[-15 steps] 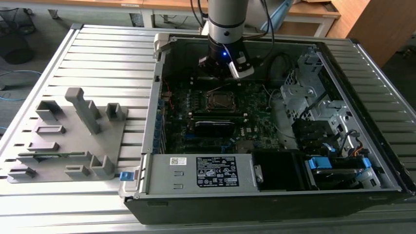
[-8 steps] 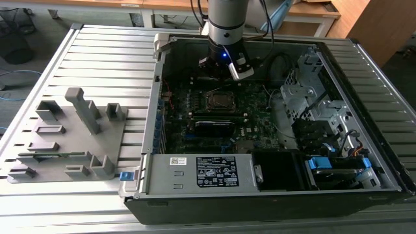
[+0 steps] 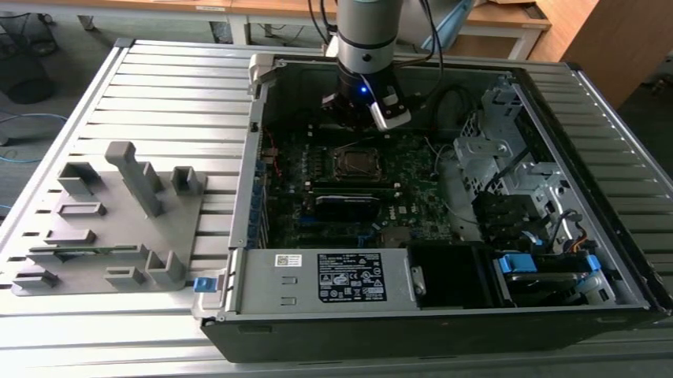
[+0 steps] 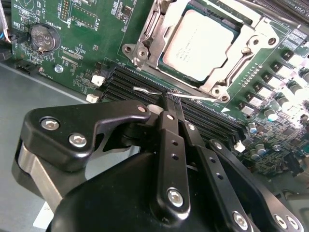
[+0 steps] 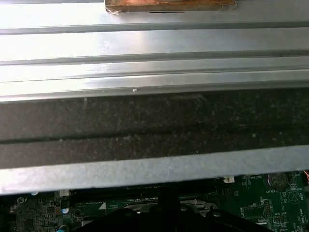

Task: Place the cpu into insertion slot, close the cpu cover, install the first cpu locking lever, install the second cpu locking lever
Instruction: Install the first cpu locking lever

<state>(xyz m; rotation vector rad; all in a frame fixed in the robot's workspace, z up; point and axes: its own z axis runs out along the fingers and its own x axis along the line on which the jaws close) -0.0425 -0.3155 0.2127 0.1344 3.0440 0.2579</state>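
in the exterior view, the arm (image 3: 366, 31) reaches down into an open computer case (image 3: 239, 236) lying on a slatted metal table (image 3: 179, 87). the gripper (image 3: 363, 118) hangs over the green motherboard (image 3: 421, 189), near the insertion slot (image 3: 358, 162). a grey fixture (image 3: 105, 228) stands on the table at the exterior view's left, well apart from the case. a labelled power supply (image 3: 336, 277) sits along the case's near wall.

in the second wrist view, the cpu (image 4: 195, 46) lies flat in the slot with its grey metal top showing, and the cpu cover (image 4: 147, 30) lies down around it, framing it. the jaws are pressed together. their tips sit over the black memory slots (image 4: 130, 79), right at a thin silver lever (image 4: 145, 90) beside the socket; whether they pinch it cannot be told. a coin battery (image 4: 43, 37) sits further off on the board.

in the first wrist view, table slats, a dark band of the case and a strip of motherboard appear.
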